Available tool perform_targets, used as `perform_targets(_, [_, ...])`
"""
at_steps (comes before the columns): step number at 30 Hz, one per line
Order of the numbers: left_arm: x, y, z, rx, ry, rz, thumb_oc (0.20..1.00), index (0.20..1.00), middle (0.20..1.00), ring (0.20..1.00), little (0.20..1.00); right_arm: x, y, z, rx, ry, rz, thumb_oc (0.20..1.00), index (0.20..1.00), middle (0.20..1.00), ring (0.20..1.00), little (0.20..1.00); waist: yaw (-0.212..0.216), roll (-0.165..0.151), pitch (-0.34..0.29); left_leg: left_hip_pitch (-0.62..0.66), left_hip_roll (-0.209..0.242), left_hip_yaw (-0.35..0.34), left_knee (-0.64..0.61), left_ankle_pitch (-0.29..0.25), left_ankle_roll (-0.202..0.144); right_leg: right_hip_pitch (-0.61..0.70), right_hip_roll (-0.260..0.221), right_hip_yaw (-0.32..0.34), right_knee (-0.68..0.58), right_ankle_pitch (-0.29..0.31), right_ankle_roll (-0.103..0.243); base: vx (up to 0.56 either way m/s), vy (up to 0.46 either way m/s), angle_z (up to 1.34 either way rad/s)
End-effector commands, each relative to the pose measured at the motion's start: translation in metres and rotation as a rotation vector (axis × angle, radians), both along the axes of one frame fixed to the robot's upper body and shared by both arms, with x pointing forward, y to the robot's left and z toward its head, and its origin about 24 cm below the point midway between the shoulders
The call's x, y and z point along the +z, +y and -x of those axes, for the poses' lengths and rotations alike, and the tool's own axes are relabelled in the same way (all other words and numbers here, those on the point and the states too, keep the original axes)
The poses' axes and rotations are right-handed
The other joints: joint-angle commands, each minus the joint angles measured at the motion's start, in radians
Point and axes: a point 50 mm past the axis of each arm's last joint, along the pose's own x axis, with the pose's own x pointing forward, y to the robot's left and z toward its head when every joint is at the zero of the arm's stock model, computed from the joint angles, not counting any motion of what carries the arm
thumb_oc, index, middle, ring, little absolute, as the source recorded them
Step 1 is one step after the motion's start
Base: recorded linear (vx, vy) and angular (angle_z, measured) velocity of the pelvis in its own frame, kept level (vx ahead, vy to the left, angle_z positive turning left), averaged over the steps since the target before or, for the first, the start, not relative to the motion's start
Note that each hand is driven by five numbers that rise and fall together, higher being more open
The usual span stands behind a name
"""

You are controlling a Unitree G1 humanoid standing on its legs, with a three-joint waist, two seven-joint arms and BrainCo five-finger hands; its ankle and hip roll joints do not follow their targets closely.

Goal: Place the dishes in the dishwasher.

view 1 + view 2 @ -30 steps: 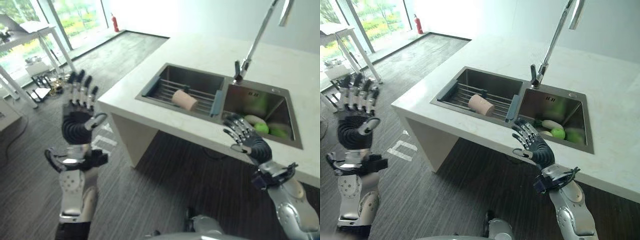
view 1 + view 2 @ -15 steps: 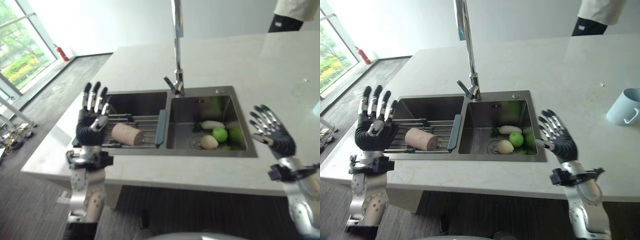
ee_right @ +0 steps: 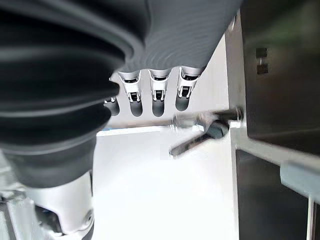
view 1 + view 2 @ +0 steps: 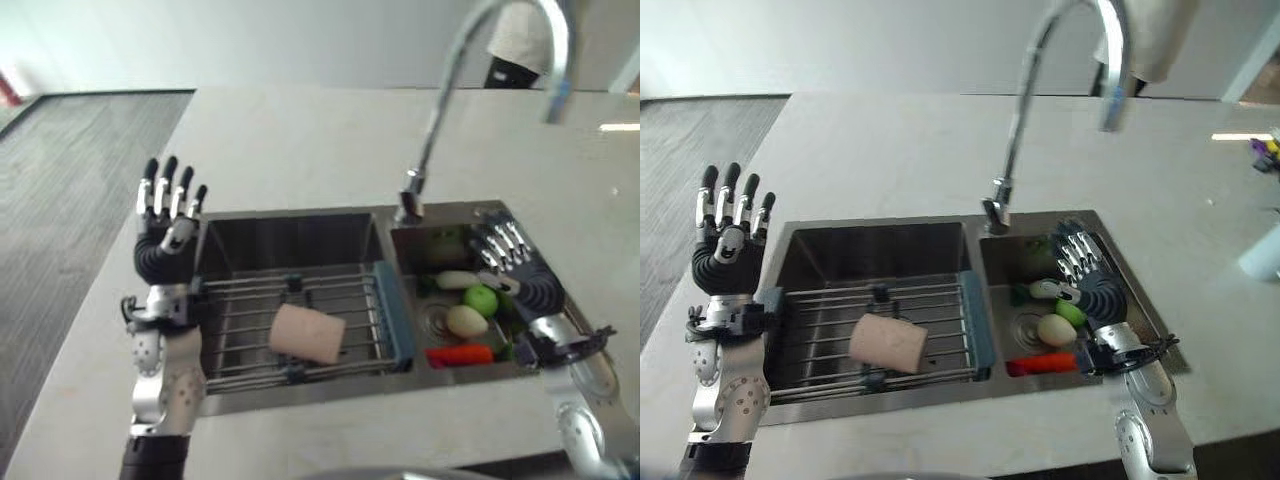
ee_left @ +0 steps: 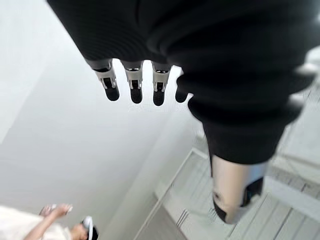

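Observation:
A pale pink cup (image 4: pixel 308 335) lies on its side on the wire rack (image 4: pixel 250 300) in the left basin of the steel sink (image 4: pixel 300 228). My left hand (image 4: pixel 165 240) is held up beside the sink's left edge, fingers straight, open and empty; its fingers (image 5: pixel 136 85) also look straight in the left wrist view. My right hand (image 4: pixel 1090 285) hovers over the right basin's right side, open and empty, fingers (image 3: pixel 157 95) straight. A light blue mug (image 4: pixel 1264 255) stands on the counter at the far right.
The right basin holds vegetables: a white one (image 4: pixel 455 280), a green fruit (image 4: pixel 481 299), a pale bulb (image 4: pixel 464 320) and a carrot (image 4: pixel 460 354). A tall curved tap (image 4: pixel 1060 90) rises between the basins. A person (image 4: pixel 515 40) stands behind the white counter (image 4: pixel 300 140).
The camera has swung and now looks down on the sink from closer. Both hands stay raised and open; the right hand now hangs over the right basin.

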Motion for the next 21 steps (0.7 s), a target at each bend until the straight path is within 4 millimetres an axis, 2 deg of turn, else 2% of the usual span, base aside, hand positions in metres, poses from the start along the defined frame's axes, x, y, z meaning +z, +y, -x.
perform_targets(1, [0.016, -0.012, 0.011, 0.014, -0.118, -0.029, 1.000, 1.000, 1.000, 1.000, 1.000, 0.021, -0.019, -0.005, -0.073, -0.099, 0.063, 1.000, 1.000, 1.000, 1.000, 1.000, -0.008, 0.161, -0.023, 0.248, 0.108, -0.013, -0.404, 0.028, -0.060, 0.102, 0.126, -0.027, -0.158, 0.044, 0.081, 0.04, -0.052, 0.08])
perform_targets(7, [0.013, -0.016, 0.012, 0.039, -0.072, -0.126, 1.000, 1.000, 1.000, 1.000, 1.000, 0.022, -0.022, -0.009, -0.080, -0.077, 0.092, 1.000, 1.000, 1.000, 1.000, 1.000, 0.005, 0.164, -0.049, 0.262, 0.120, -0.002, -0.404, 0.019, -0.068, 0.109, 0.149, -0.040, -0.166, 0.024, 0.067, 0.05, -0.109, 0.10])
perform_targets(10, [0.016, -0.021, 0.012, 0.060, -0.085, -0.254, 1.000, 1.000, 1.000, 1.000, 1.000, 0.024, -0.023, -0.009, -0.087, -0.076, 0.088, 1.000, 1.000, 1.000, 1.000, 1.000, 0.002, 0.169, -0.053, 0.264, 0.125, 0.003, -0.404, 0.018, -0.070, 0.112, 0.151, -0.042, -0.166, 0.019, 0.066, 0.02, -0.062, -0.02])
perform_targets(11, [0.018, -0.024, 0.012, 0.080, -0.090, -0.348, 1.000, 1.000, 1.000, 1.000, 1.000, 0.025, -0.024, -0.009, -0.088, -0.075, 0.089, 1.000, 1.000, 1.000, 1.000, 1.000, -0.002, 0.173, -0.055, 0.265, 0.128, 0.008, -0.404, 0.019, -0.072, 0.115, 0.152, -0.042, -0.166, 0.018, 0.065, 0.02, -0.054, 0.02])
perform_targets(15, [0.021, -0.028, 0.010, 0.114, -0.108, -0.543, 1.000, 1.000, 1.000, 1.000, 1.000, 0.026, -0.025, -0.008, -0.086, -0.074, 0.096, 1.000, 1.000, 1.000, 1.000, 1.000, -0.010, 0.181, -0.059, 0.268, 0.133, 0.011, -0.404, 0.019, -0.075, 0.117, 0.155, -0.041, -0.166, 0.013, 0.065, 0.01, -0.032, 0.04])
perform_targets(18, [0.026, -0.027, 0.007, 0.181, -0.107, -0.885, 1.000, 1.000, 1.000, 1.000, 1.000, 0.029, -0.029, -0.008, -0.082, -0.072, 0.114, 1.000, 1.000, 1.000, 1.000, 1.000, -0.019, 0.195, -0.063, 0.273, 0.138, 0.020, -0.404, 0.019, -0.080, 0.120, 0.159, -0.040, -0.166, 0.011, 0.067, 0.02, -0.034, 0.00])
perform_targets(21, [0.024, -0.025, 0.003, 0.189, -0.069, -1.049, 1.000, 1.000, 1.000, 1.000, 1.000, 0.030, -0.031, -0.009, -0.087, -0.074, 0.124, 1.000, 1.000, 1.000, 1.000, 1.000, -0.022, 0.203, -0.065, 0.273, 0.142, 0.026, -0.404, 0.019, -0.084, 0.120, 0.158, -0.044, -0.166, 0.010, 0.071, 0.00, 0.000, 0.00])
